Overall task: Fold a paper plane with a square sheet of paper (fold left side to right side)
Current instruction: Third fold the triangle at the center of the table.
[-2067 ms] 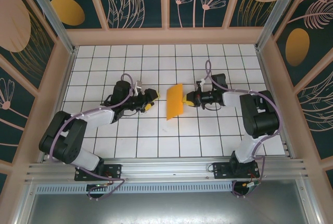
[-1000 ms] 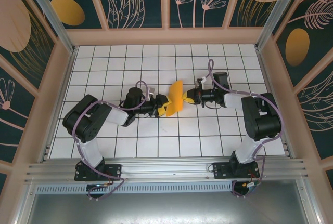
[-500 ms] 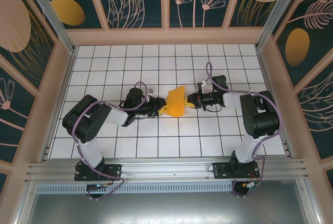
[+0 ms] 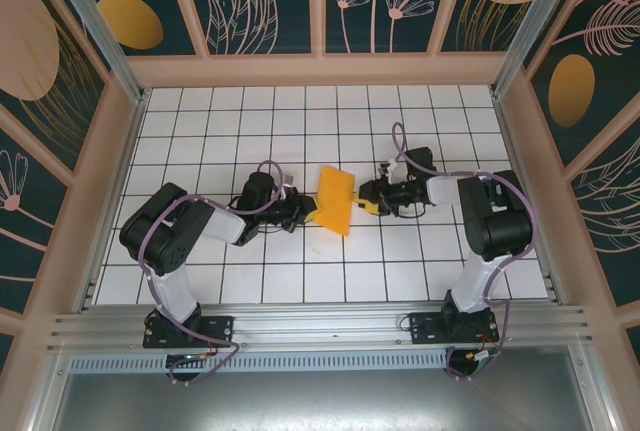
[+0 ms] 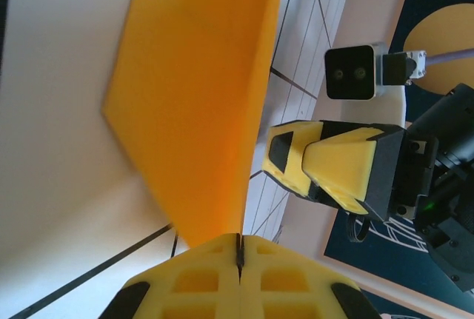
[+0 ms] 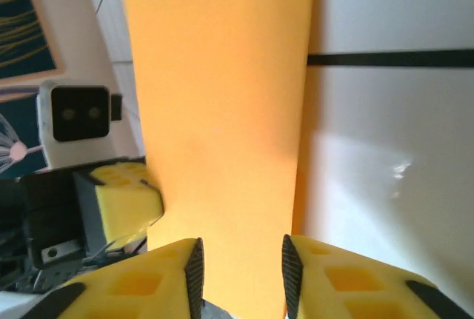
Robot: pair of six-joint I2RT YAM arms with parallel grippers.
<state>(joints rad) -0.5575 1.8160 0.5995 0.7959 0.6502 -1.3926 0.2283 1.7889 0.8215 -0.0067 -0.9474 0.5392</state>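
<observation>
Your top camera looks steeply down from high behind the near edge of the white tiled table, taking in the whole surface. Your two wrist cameras sit low and very close at the table's middle, facing each other across the folded bright orange paper sheet, which all three views share.

white tiled floor, dark floral walls, alu rail

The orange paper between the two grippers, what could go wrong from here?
The left gripper alone pinches the square sheet of paper at one corner, so it may sag or twist. The right gripper is open around its edge and could snag it when pulling away.
</observation>
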